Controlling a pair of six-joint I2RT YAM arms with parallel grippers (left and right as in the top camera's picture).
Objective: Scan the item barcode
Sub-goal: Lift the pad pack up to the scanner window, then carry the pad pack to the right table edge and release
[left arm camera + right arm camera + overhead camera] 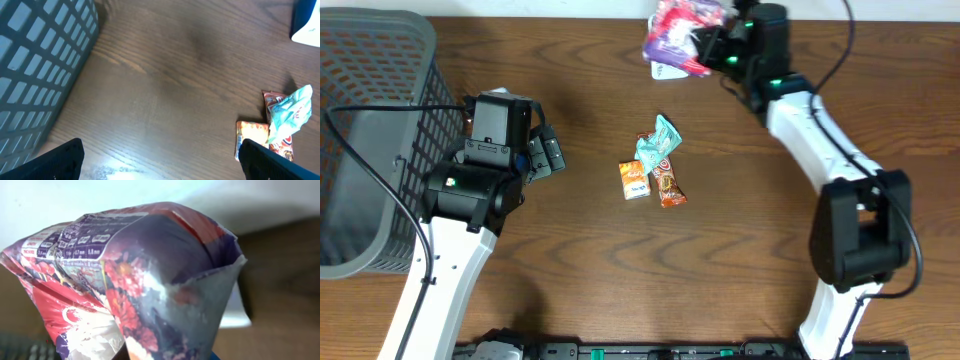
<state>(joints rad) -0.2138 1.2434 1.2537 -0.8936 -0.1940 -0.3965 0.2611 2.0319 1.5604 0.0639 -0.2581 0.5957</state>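
Clamping one end of a crinkled red, purple and white plastic snack packet [676, 30], my right gripper [712, 45] has its jaws drawn almost together, at the far edge of the brown wooden table [750, 250]; the packet's long axis runs from the gripper toward my left, along that edge; just beneath it shows a flat white object [667, 71], partly covered, possibly the scanner, though I cannot tell; my right wrist view is filled by the packet, with a panel of small print but no barcode I can make out, and my fingers are hidden; my left gripper [542, 152] hangs wide apart and empty, well away, beside the grey plastic mesh basket [370, 130]; the right arm is nearer; three small sweet wrappers [653, 170] lie mid-table.
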